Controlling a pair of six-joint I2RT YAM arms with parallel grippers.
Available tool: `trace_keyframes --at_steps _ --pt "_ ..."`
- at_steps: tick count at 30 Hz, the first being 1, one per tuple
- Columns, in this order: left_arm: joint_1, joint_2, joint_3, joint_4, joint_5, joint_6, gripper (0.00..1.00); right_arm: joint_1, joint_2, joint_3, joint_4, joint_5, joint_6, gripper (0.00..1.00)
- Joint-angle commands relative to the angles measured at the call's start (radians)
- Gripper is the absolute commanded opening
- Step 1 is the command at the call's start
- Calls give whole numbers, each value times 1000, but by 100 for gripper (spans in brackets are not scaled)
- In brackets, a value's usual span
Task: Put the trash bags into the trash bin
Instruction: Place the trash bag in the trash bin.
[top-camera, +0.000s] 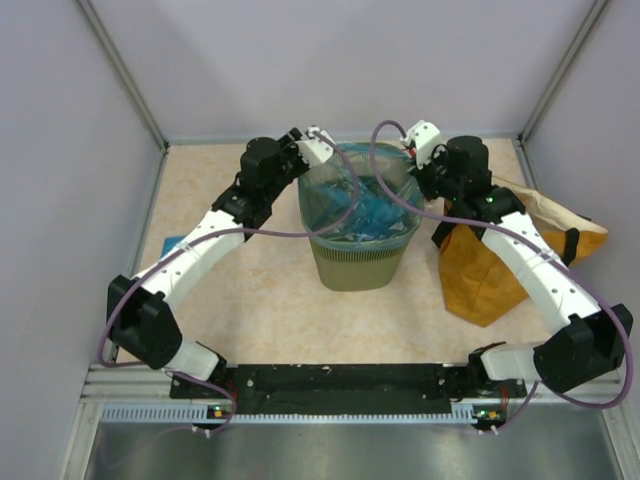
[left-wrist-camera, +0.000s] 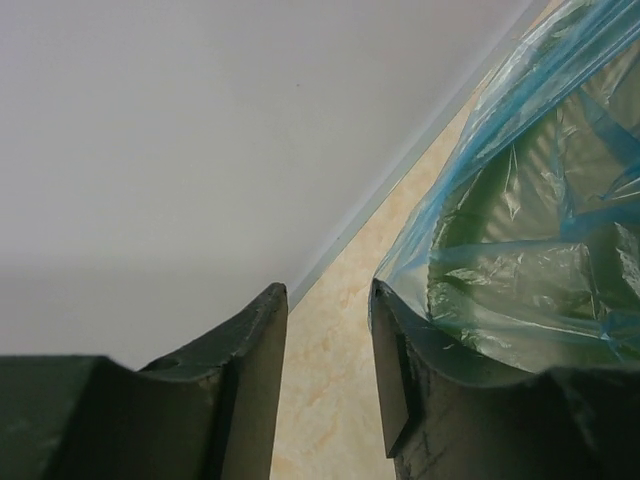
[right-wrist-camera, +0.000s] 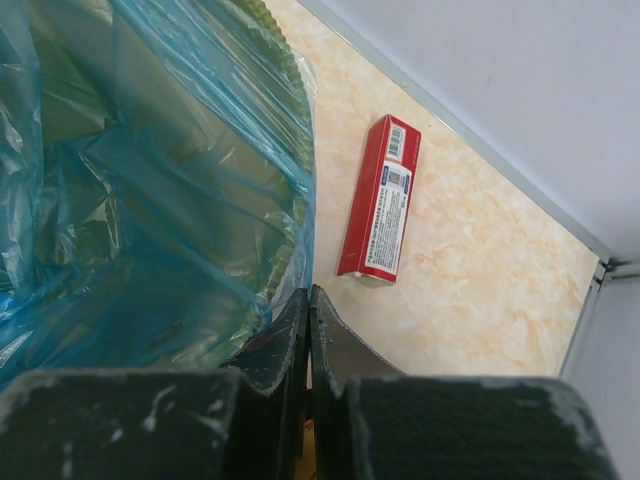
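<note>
The olive-green mesh trash bin (top-camera: 355, 265) stands mid-table. A big crinkly light-blue trash bag (top-camera: 362, 205) sits in it, its film lying over the rim. My left gripper (top-camera: 318, 138) is at the bin's far left rim. In the left wrist view it (left-wrist-camera: 328, 290) is open with only table between the fingers, and the bag (left-wrist-camera: 520, 270) touches the right finger's outer side. My right gripper (top-camera: 415, 140) is at the far right rim. In the right wrist view it (right-wrist-camera: 308, 290) is shut, with the bag's taut edge (right-wrist-camera: 300, 200) running into the tips.
A mustard-orange sack (top-camera: 490, 275) with black handles lies right of the bin under the right arm. A flat red box (right-wrist-camera: 380, 200) lies on the table beyond the right gripper. A small flat light-blue piece (top-camera: 168, 243) shows by the left wall. Walls close in behind.
</note>
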Motion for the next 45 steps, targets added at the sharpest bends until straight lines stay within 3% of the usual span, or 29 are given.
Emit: trace_keyframes --at_steps 1,10,23,24,28,33,41,45 --pt "4 -61 -17 -37 27 -82 48 -6 -41 -20 -16 -49 12 0" --pt "88 -143 5 -133 141 -232 61 -4 -76 -56 -18 -96 22 0" --pt "188 -190 -57 -153 254 -350 62 -6 -87 -64 -18 -116 30 0" --pt "191 -196 -61 -155 258 -358 62 -4 -85 -58 -18 -112 30 3" --pt "189 -235 -81 -163 274 -378 63 -6 -84 -17 -21 -83 22 37" --pt "189 -264 -81 -181 255 -369 64 -4 -90 57 -55 -40 -8 55" --pt "197 -328 -75 -225 211 -327 65 -6 -117 129 -118 11 -56 59" --pt "195 -394 -19 -358 354 -266 65 -6 -151 152 -159 0 -74 60"
